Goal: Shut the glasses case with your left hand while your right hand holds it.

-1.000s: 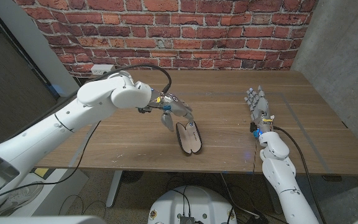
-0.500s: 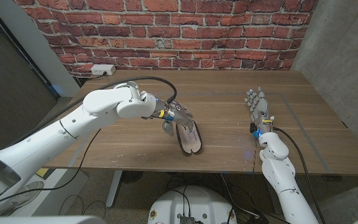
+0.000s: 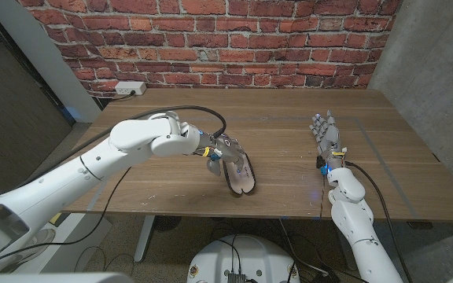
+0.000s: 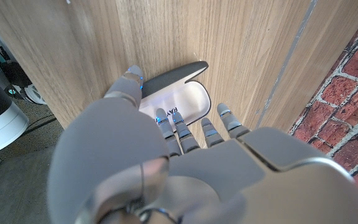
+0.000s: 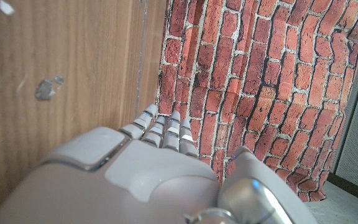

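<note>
An open glasses case (image 3: pixel 240 174), dark outside with a pale lining, lies near the table's front edge at the middle. In the left wrist view the glasses case (image 4: pixel 182 99) shows its white inside and dark lid just past my fingertips. My left hand (image 3: pixel 222 151) hovers at the case's far end with fingers spread over it, holding nothing; whether it touches the case I cannot tell. Far to the right, my right hand (image 3: pixel 325 134) is held above the table with fingers straight and together, well apart from the case. The right hand (image 5: pixel 166 134) shows against the brick wall in its wrist view.
The wooden table (image 3: pixel 289 110) runs back to a brick wall (image 3: pixel 211 39). A white power strip (image 3: pixel 130 89) lies at the far left corner. A black cable (image 3: pixel 187 110) loops off my left arm above the table.
My left hand has moved lower over the case's far end. The right hand has stayed still.
</note>
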